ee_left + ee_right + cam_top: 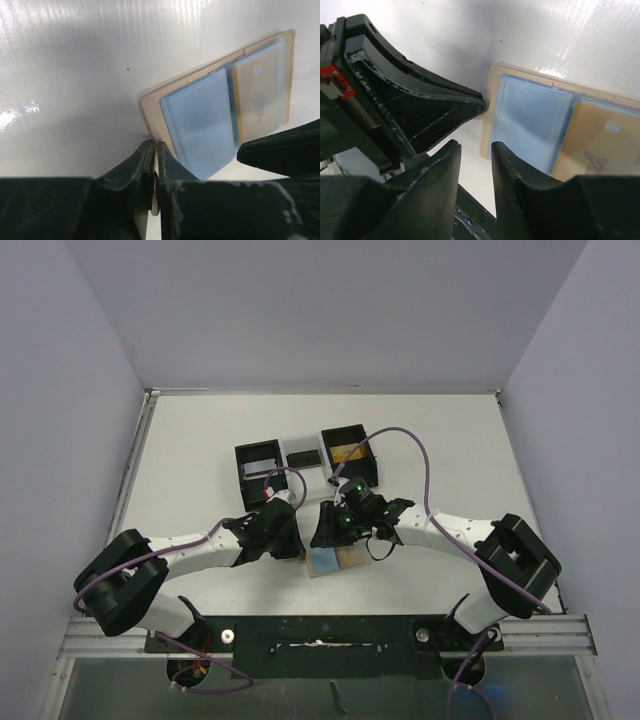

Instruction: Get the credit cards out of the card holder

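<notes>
The card holder (150, 107) lies open on the surface (75, 75), credit cards (200, 125) sleeved inside; with the left tool (153, 145) clenched on its edge and the right tool (475, 147) barely parted, a nudge could skid it.

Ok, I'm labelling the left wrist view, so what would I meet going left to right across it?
Shut black left gripper → light blue-grey plastic card → yellowish-tan plastic card.

The card holder (149, 107) is tan. One credit card (200, 122) is light blue-grey; the golden card (260, 92) at its three o'clock is yellow (pale markings). My left fingers (125, 180) are scuffed black, the table (75, 75) white.
</notes>
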`<state>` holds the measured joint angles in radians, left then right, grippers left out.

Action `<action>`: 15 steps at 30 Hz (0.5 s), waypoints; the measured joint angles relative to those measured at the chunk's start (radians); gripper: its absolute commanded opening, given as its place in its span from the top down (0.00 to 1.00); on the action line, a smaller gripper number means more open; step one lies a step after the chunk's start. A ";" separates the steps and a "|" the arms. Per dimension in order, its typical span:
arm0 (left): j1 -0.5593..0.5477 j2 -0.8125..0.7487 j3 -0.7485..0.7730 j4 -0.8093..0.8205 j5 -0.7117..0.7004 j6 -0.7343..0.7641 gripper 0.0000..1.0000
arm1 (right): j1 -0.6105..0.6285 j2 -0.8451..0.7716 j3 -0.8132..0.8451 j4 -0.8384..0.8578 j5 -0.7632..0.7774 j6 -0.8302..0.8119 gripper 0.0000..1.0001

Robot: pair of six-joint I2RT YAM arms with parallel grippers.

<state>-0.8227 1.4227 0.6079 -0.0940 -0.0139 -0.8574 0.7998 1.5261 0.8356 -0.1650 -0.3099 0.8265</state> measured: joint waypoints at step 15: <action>0.000 0.000 0.019 -0.008 0.000 0.002 0.94 | -0.052 -0.119 -0.002 -0.247 0.278 0.000 0.53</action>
<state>-0.8227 1.4231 0.6270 -0.1024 -0.0135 -0.8558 0.7479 1.4067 0.8333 -0.4118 -0.0315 0.8265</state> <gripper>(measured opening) 0.063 0.450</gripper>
